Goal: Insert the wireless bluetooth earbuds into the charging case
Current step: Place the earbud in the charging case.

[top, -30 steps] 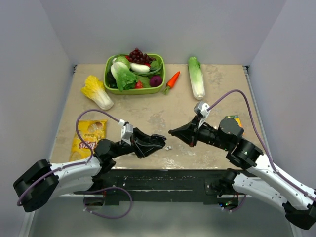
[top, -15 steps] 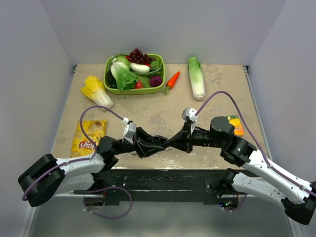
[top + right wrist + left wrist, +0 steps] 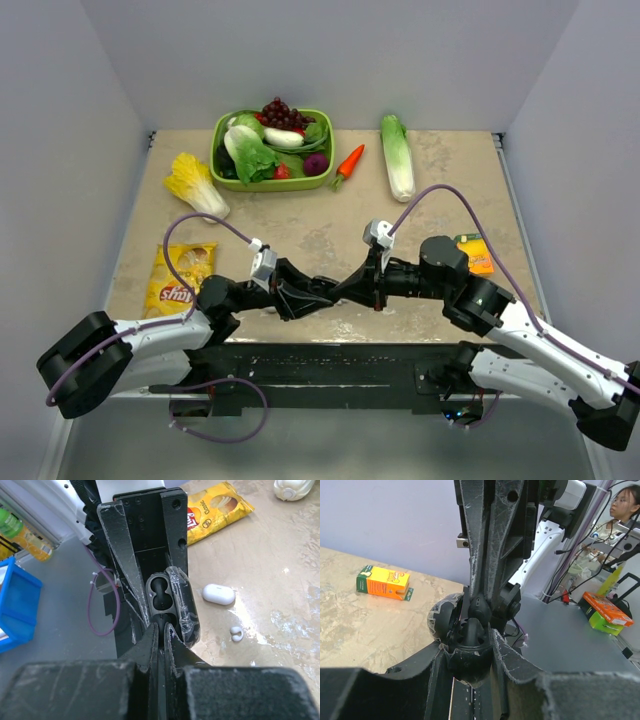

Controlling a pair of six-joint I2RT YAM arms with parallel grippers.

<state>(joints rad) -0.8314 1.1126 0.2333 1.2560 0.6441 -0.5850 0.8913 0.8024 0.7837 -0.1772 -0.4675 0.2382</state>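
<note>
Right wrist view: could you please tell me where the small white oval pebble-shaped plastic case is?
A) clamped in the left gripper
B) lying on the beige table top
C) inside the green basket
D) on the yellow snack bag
B: the small white oval pebble-shaped plastic case lies on the beige table top, ungripped; the left gripper holds a dark taped object instead.

From high above its near edge we overlook the whole desk (image 3: 440, 170). Low over the desk, our wrist views face each other closely; all three share the meeting jaws.
</note>
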